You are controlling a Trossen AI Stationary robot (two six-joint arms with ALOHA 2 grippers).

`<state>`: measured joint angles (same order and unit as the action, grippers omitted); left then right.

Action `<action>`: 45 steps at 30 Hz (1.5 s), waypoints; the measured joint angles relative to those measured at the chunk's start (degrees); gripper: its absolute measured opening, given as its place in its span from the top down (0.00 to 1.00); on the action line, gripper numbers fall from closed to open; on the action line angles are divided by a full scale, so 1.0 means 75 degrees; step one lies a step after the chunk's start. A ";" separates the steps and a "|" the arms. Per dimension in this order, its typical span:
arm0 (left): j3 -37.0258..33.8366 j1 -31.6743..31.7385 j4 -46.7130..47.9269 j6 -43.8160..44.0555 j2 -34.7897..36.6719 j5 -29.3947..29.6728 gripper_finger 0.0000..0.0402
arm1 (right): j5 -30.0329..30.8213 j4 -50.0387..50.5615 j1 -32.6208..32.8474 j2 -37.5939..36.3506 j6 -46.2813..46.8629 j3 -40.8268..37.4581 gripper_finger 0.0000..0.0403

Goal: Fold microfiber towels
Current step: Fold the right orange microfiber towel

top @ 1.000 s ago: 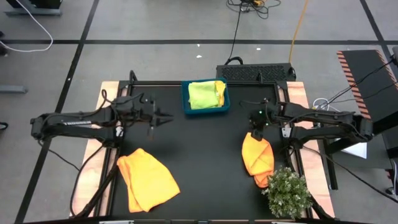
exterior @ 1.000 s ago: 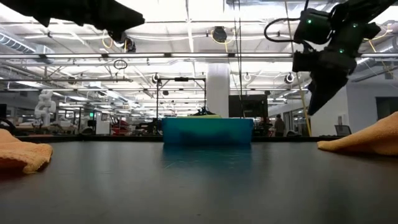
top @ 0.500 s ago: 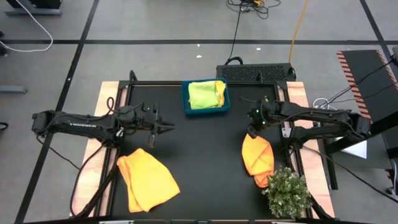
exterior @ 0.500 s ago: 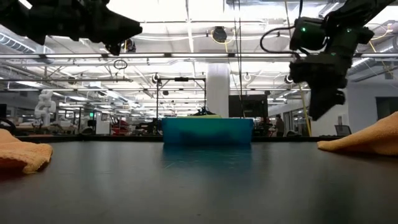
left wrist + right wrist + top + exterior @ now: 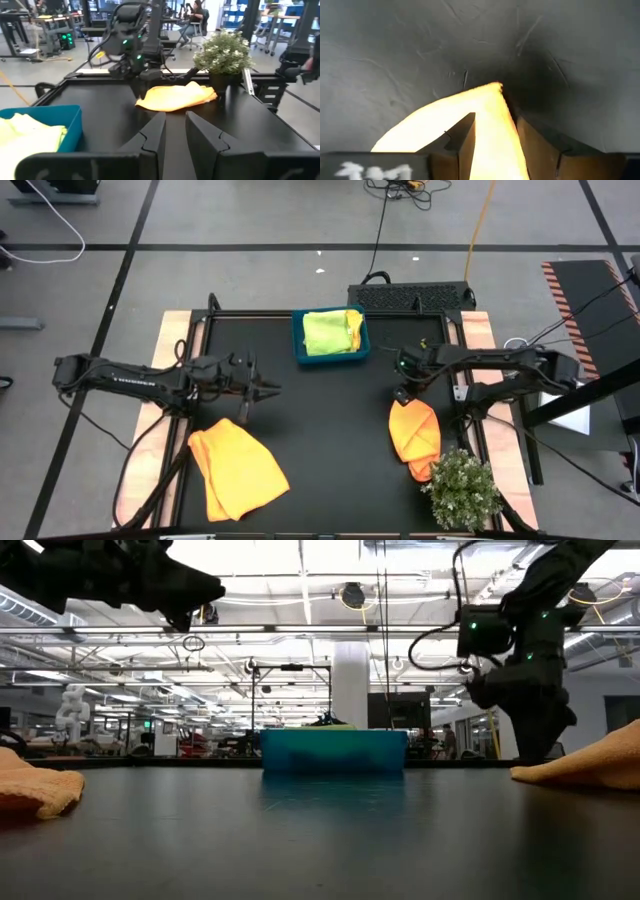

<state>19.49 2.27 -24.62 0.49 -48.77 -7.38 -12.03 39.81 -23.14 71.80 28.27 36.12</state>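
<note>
Lowered right hand (image 5: 492, 145) astride orange towel (image 5: 485, 125) corner.

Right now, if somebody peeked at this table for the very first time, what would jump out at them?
Probably the bright orange towels on the black table: one orange towel lies folded flat at the near left, another orange towel at the right beside a bushy green plant. The right gripper reaches down over that towel's corner. At the far edge, a teal tray holds lime green and yellow towels.
</note>
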 joint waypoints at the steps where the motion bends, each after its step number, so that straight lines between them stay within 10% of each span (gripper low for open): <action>1: 0.0000 -0.0051 -0.0003 -0.0031 0.0000 0.0003 0.82 | -0.0001 -0.0088 -0.0003 0.0154 -0.0046 -0.0003 0.65; 8: 0.0000 -0.0319 -0.0034 -0.0228 0.0000 0.0009 0.82 | -0.0159 -0.0319 -0.0007 0.0698 -0.0679 0.0029 0.66; 13: 0.0002 -0.0455 -0.0174 -0.0201 -0.0135 0.0017 0.82 | -0.0237 -0.0528 -0.0001 0.0473 -0.0938 -0.0020 0.89; 22: 0.0088 -0.0678 -0.2196 0.0292 -0.2206 0.0258 0.80 | -0.0222 -0.2517 0.0271 -0.0361 -0.1151 -0.0012 0.99; 35: 0.2606 -0.0261 -0.2246 0.1265 -0.5150 0.1058 0.37 | 0.0086 -0.7023 0.1191 -0.0687 -0.2593 -0.0006 1.00; 45: 0.3732 -0.0121 -0.1445 0.1728 -0.6361 0.1407 0.30 | 0.0617 -0.8915 0.1350 -0.0687 -0.3379 -0.0006 1.00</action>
<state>47.47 1.37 -35.46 13.45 -96.48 3.18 -7.40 -27.05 -13.02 66.65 2.93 36.07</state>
